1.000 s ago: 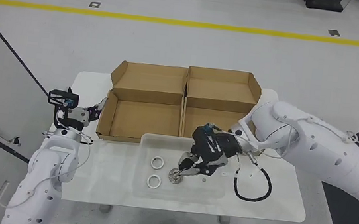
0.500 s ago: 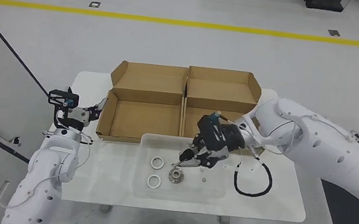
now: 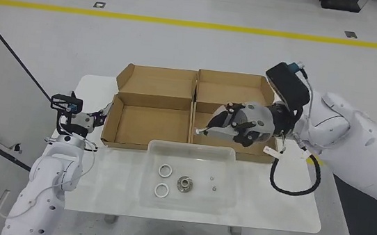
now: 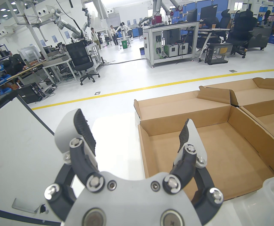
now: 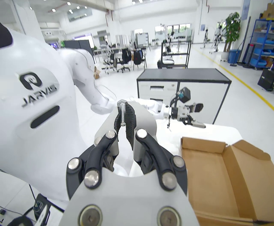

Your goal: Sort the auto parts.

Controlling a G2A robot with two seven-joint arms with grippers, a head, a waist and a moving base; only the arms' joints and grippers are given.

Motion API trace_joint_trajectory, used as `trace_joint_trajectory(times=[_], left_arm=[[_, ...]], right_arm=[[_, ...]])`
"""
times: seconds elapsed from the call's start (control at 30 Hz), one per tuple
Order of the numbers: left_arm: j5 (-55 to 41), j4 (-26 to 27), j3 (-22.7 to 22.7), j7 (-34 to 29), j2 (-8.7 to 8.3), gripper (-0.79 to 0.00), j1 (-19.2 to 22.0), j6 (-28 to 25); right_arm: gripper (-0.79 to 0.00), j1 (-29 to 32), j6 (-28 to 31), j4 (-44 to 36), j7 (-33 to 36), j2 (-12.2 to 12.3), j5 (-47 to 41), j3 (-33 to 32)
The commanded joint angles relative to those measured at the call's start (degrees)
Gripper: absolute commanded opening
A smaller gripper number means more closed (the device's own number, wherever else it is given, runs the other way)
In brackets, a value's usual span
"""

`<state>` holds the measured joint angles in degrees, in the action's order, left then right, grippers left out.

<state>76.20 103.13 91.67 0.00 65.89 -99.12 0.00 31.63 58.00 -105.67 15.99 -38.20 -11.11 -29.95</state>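
Right wrist view: right end effector [image 5: 125, 119] pinches a bolt [image 5: 122, 111] over the right cardboard box [image 3: 233, 96]; left end effector [image 4: 137, 132] hangs spread at the bench's [image 3: 283, 205] left edge.

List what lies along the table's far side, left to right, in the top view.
Left hand, left cardboard box, right cardboard box. The right hand holding a bolt overlaps that box, so it's omitted.

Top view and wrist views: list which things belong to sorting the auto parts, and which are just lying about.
Job: bolt, held in the right gripper; white rings; metal hub; clear tray; cardboard box; second cardboard box.
Just about: office chair; dark-topped cabinet.
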Motion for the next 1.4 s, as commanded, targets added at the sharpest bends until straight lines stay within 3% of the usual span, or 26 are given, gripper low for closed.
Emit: trace_joint_trajectory(times=[0.0, 0.27, 0.6, 0.8, 1.2, 1.37], left_arm=[[0.0, 0.0, 0.0, 0.0, 0.0, 0.0, 0.0, 0.0], [0.0, 0.0, 0.0, 0.0, 0.0, 0.0, 0.0, 0.0], [0.0, 0.0, 0.0, 0.0, 0.0, 0.0, 0.0, 0.0], [0.0, 0.0, 0.0, 0.0, 0.0, 0.0, 0.0, 0.0], [0.0, 0.0, 0.0, 0.0, 0.0, 0.0, 0.0, 0.0], [0.0, 0.0, 0.0, 0.0, 0.0, 0.0, 0.0, 0.0]], right_arm=[[-0.785, 0.38, 0.0, -1.03, 0.81, -0.32, -4.13, -1.54], [-0.785, 2.48, 0.0, -3.52, 10.05, -3.89, -22.51, -8.01], [-0.785, 4.48, 0.0, -0.07, 30.3, -12.32, -47.05, -14.22], [-0.785, 2.93, 0.0, 0.64, 30.31, -16.3, -46.36, -12.72], [-0.785, 2.93, 0.0, 0.64, 30.31, -16.3, -46.36, -12.72], [-0.785, 5.97, 0.0, -2.45, 27.1, -16.99, -48.11, -13.29]])
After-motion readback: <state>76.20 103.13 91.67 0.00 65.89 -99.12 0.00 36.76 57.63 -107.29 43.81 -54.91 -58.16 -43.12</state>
